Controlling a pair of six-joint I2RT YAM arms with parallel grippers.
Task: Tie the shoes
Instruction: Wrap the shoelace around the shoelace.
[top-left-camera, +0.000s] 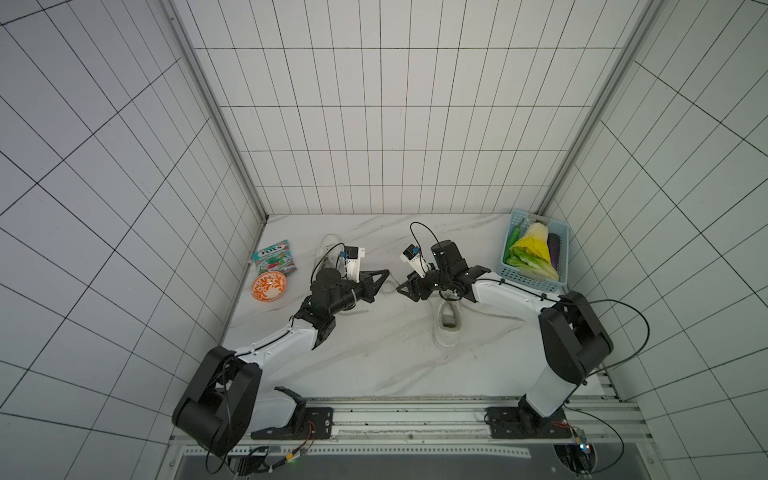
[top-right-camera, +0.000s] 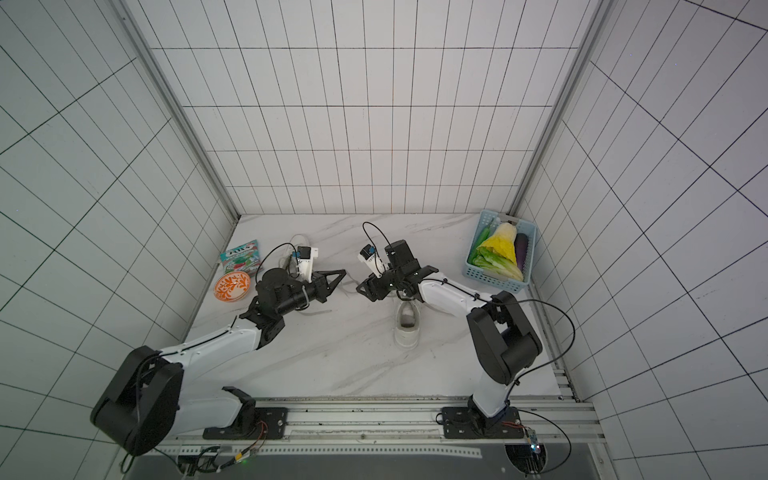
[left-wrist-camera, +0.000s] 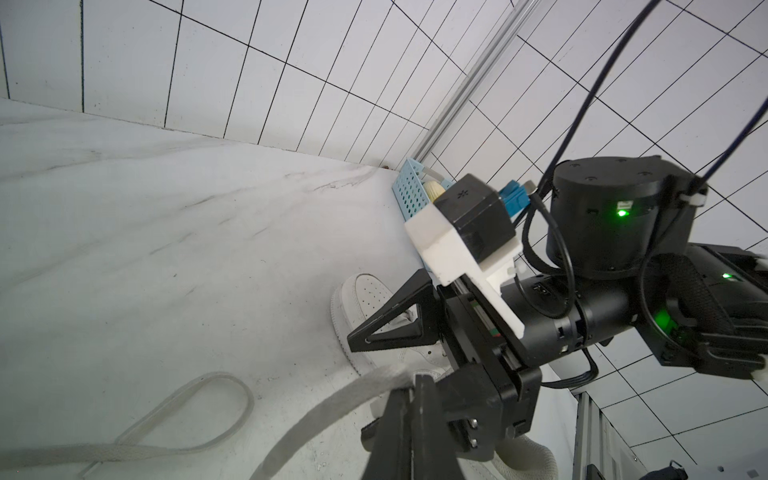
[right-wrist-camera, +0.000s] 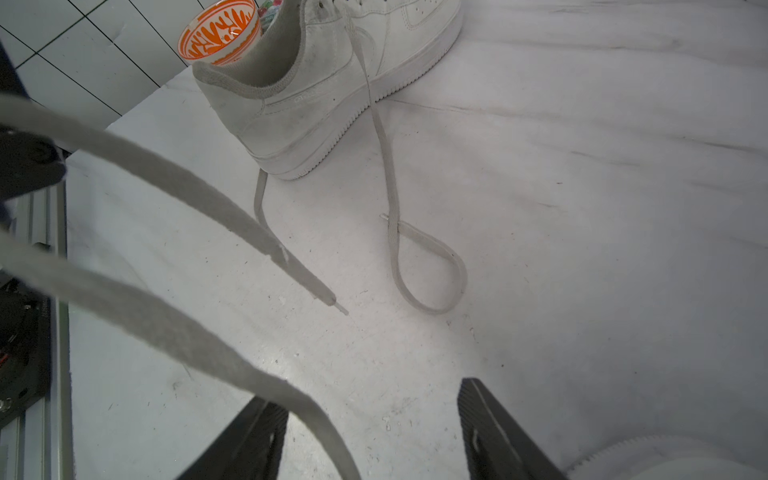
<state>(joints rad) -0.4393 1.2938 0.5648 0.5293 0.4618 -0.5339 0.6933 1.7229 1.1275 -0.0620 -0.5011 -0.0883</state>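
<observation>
Two sneakers: near sneaker (top-left-camera: 444, 338) under the right arm, far sneaker (top-left-camera: 328, 246) half hidden behind the left. Left gripper (left-wrist-camera: 409, 386) pinches a lace (left-wrist-camera: 332, 399); right gripper (right-wrist-camera: 365, 390) gapes. Orange bowl (top-left-camera: 269, 286), snack packet (top-left-camera: 274, 257), vegetable basket (top-left-camera: 528, 282): one each.

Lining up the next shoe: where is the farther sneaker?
In both top views, the far sneaker sits at the table's far left, partly behind the left arm, beside the teal packet and orange-patterned bowl.

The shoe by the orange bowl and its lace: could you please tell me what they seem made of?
Shoe: likely leather or imitation, matte white, scuffed, with stitched panels. Lace: flat woven textile, greyish and matte; it lies limp and looped.
</observation>
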